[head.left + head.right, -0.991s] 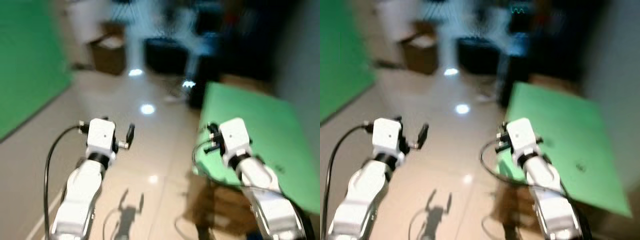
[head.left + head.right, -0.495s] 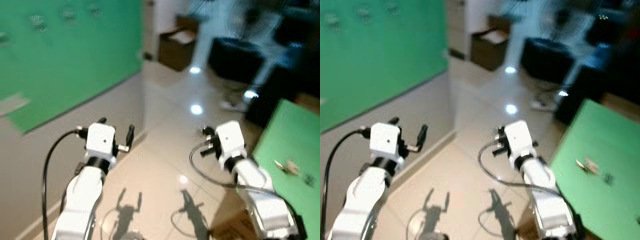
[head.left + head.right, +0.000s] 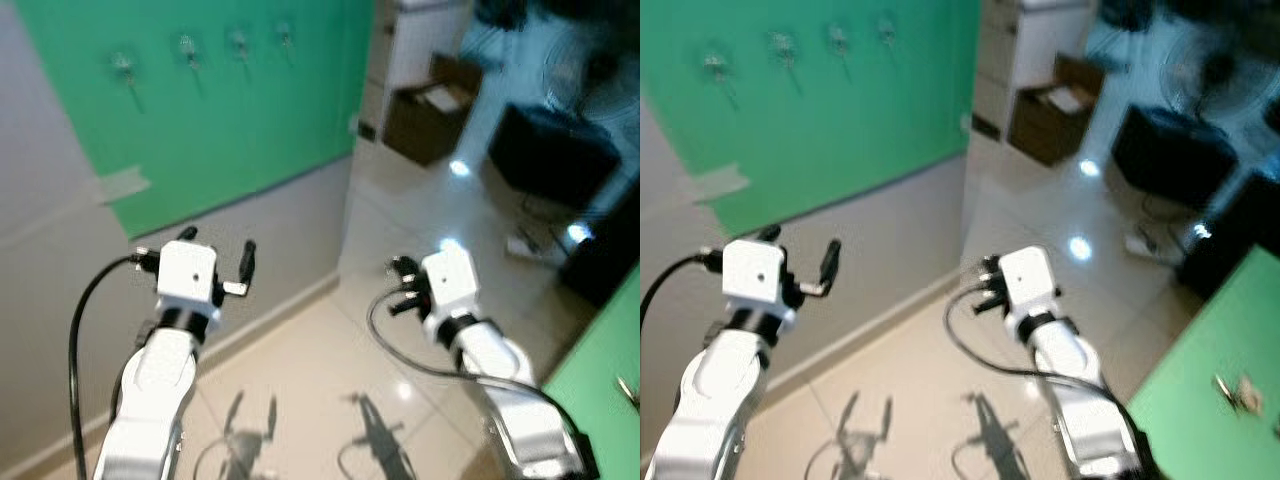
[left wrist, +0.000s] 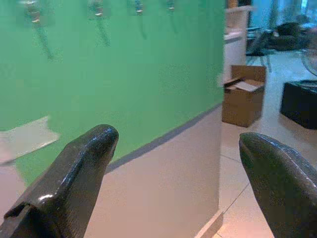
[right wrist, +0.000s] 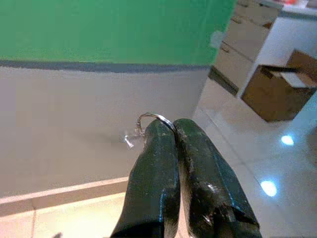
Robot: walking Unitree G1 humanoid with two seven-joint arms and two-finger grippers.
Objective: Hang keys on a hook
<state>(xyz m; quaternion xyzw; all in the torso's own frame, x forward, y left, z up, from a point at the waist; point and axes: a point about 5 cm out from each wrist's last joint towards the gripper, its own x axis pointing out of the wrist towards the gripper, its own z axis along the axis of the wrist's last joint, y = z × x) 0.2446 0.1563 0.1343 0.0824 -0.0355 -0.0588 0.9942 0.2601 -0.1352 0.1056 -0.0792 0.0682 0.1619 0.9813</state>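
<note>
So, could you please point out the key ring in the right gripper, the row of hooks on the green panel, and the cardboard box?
key ring (image 5: pixel 151 118), right wrist view, on the metal loop above the shut fingertips.
hooks (image 3: pixel 186 45), left eye view, on the second hook's base.
cardboard box (image 4: pixel 242 99), left wrist view, on its front face.

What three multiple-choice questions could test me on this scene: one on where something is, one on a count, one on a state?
1. Where are the hooks?
A. on the green panel on the wall
B. on the floor
C. on the cardboard box

2. How many hooks show in a row?
A. one
B. four
C. nine

3. What is the right gripper doing?
A. spread wide, empty
B. shut on a key ring
C. gripping the box

Answers: 1 A, the head views show them high on the green panel. 2 B, four are lined up there. 3 B, the right wrist view shows the ring pinched between closed fingers, while the left gripper is open.
</note>
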